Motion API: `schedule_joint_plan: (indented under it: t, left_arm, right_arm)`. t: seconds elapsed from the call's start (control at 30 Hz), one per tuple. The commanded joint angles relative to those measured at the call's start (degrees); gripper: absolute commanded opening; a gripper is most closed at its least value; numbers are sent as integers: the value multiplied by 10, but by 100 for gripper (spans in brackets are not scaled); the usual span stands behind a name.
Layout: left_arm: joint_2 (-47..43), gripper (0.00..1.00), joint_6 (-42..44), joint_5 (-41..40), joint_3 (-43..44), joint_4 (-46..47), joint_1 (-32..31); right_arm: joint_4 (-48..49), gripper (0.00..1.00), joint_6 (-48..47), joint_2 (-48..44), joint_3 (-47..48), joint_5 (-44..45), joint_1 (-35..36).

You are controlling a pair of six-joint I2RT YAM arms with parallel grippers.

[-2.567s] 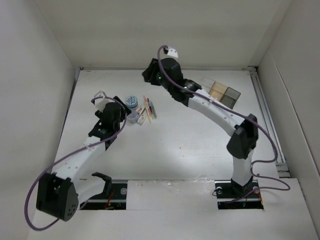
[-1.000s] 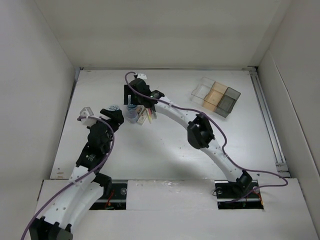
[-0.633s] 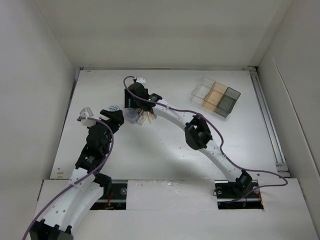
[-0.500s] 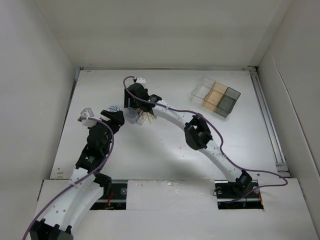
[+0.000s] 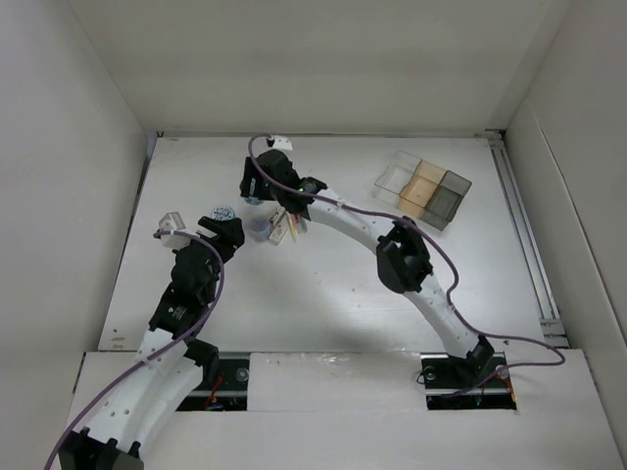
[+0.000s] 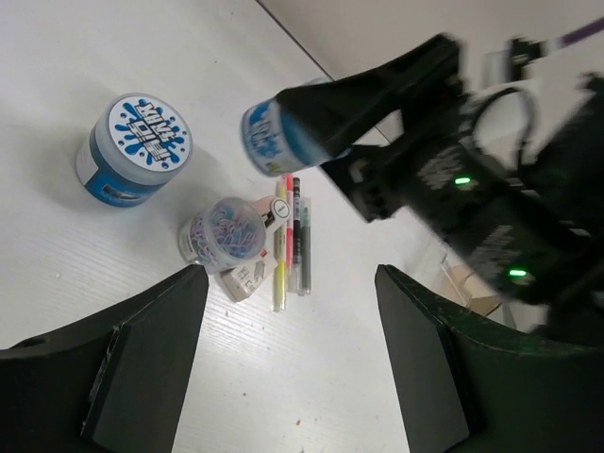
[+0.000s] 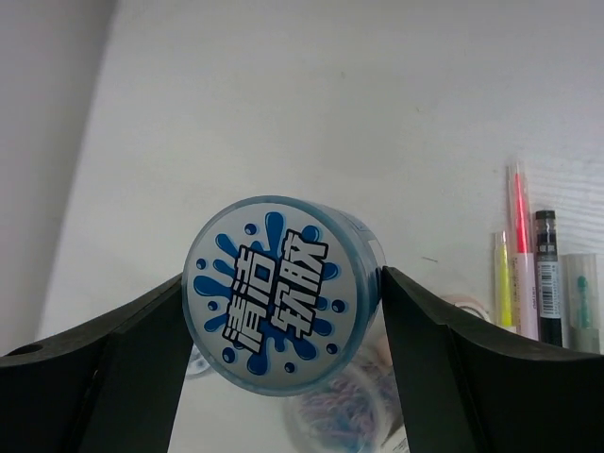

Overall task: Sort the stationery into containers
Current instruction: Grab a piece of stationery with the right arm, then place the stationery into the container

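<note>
One tub (image 7: pixel 281 294) gripped by right gripper (image 7: pixel 281 283), held above bench (image 5: pixel 323 284). Tray (image 5: pixel 423 189), at its 3 o'clock, looks empty. Second tub (image 6: pixel 132 149), clip jar (image 6: pixel 225 231), pens (image 6: pixel 288 245) unsorted. Left gripper (image 6: pixel 290 283) wide, empty.

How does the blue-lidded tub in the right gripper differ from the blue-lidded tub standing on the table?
The gripped tub is clamped in the right gripper; the resting tub is touched by nothing. The gripped tub seems raised off the table; the resting tub stands upright on it. Both are round with blue splash-print lids.
</note>
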Motion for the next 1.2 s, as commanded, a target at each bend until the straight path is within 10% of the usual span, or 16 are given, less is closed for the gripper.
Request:
schedule_joint_plan:
  t: [0.0, 0.3, 0.6, 1.17]
  left_arm:
    - [9, 68, 11, 12, -7, 33, 2]
    - [61, 63, 16, 83, -7, 88, 2]
    - [68, 63, 22, 91, -14, 106, 2]
    - [135, 62, 22, 85, -14, 143, 2]
  right_arm:
    - [103, 60, 18, -122, -15, 2, -8]
    - [125, 60, 51, -326, -278, 21, -184]
    - [130, 60, 72, -340, -389, -18, -378]
    - [119, 60, 40, -284, -385, -41, -410]
